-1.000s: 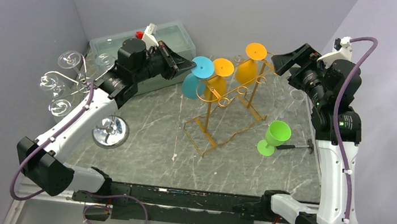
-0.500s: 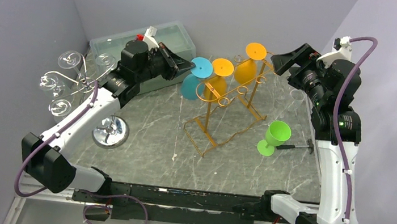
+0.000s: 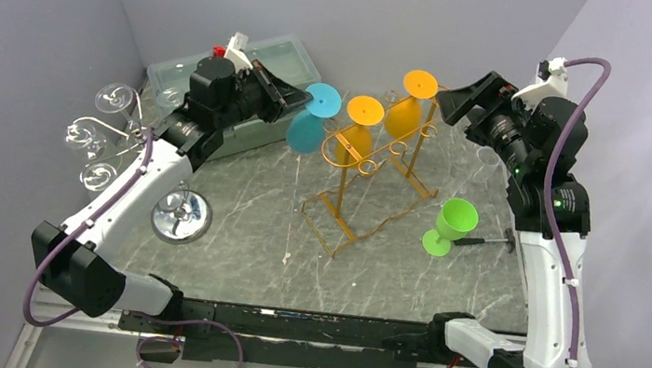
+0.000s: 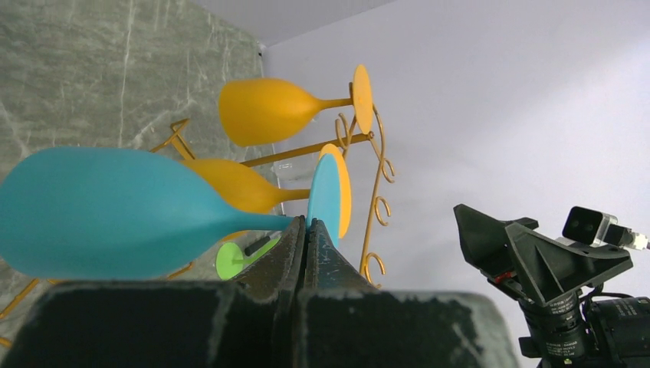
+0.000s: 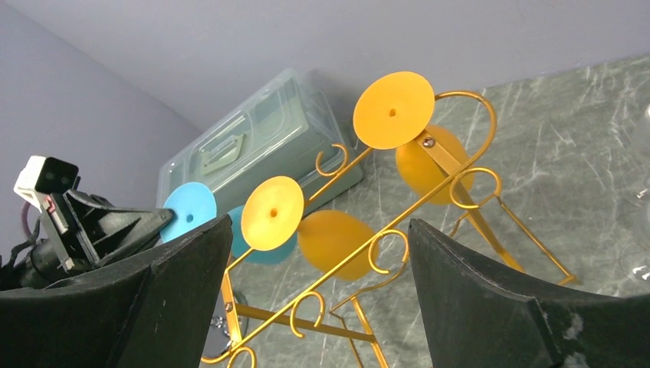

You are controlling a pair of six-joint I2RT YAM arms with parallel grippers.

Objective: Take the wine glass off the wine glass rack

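Observation:
The blue wine glass (image 3: 310,118) hangs upside down and tilted, its round foot uppermost, just left of the wine glass rack (image 3: 371,166). My left gripper (image 3: 304,100) is shut on the edge of its foot (image 4: 325,195). The golden wire rack still carries two orange glasses (image 3: 363,123) (image 3: 412,105) on its loop hooks (image 4: 375,176). My right gripper (image 3: 463,93) hovers open at the rack's far right end with nothing between its fingers (image 5: 490,284); it looks along the rack (image 5: 452,192) towards the blue foot (image 5: 188,211).
A green glass (image 3: 450,226) stands on the marble table beside a black tool (image 3: 489,242). A chrome stand (image 3: 179,216) with clear glasses (image 3: 108,134) is at the left. A clear lidded box (image 3: 268,55) sits behind the left arm.
My left gripper has pulled the blue glass to the left, away from the rack's end, and tilted it. The right arm has shifted slightly left.

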